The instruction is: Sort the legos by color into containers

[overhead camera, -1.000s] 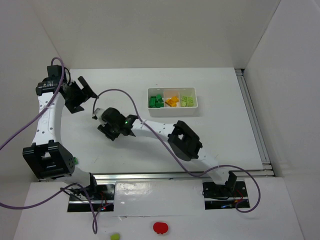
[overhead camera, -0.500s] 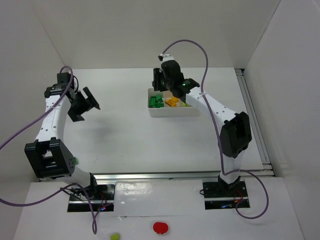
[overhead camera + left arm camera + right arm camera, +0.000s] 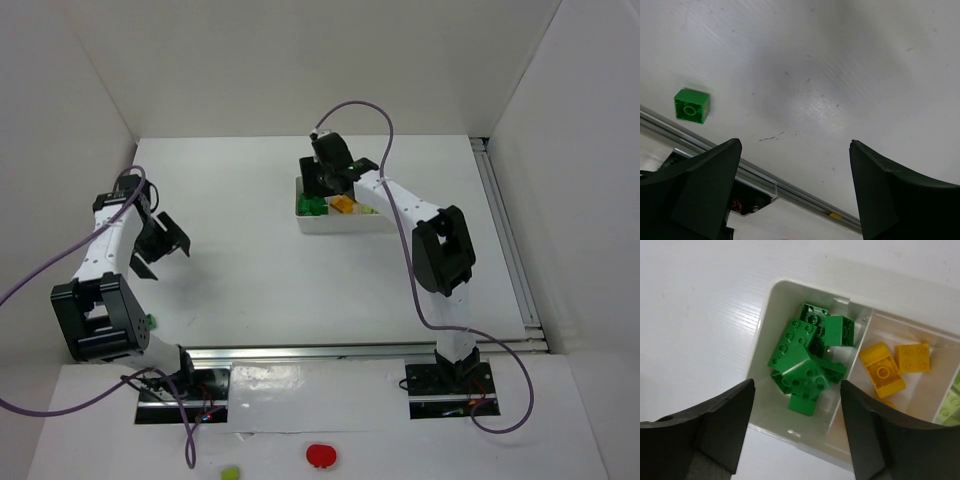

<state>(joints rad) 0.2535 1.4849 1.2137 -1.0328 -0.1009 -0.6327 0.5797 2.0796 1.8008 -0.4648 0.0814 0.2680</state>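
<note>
My right gripper (image 3: pixel 796 390) hangs open over the left compartment of the white tray (image 3: pixel 765 315), with nothing between its fingers. Below it lies a pile of several dark green legos (image 3: pixel 802 362). Orange legos (image 3: pixel 882 371) fill the middle compartment, and pale yellow-green ones (image 3: pixel 952 405) show at the right edge. From above, the right gripper (image 3: pixel 318 185) covers the left end of the tray (image 3: pixel 345 226). My left gripper (image 3: pixel 160 245) is wide open and empty over the table's left side. One green lego (image 3: pixel 691 105) lies on the table near the front rail.
A metal rail (image 3: pixel 360 350) runs along the table's near edge, with both arm bases in front of it. A red round object (image 3: pixel 321 456) and a small yellow-green piece (image 3: pixel 231 473) lie on the front shelf. White walls close in the left, back and right.
My right arm swung from the table's left middle to the tray, and its gripper has opened over the green compartment. My left gripper moved nearer and lower, still open.
</note>
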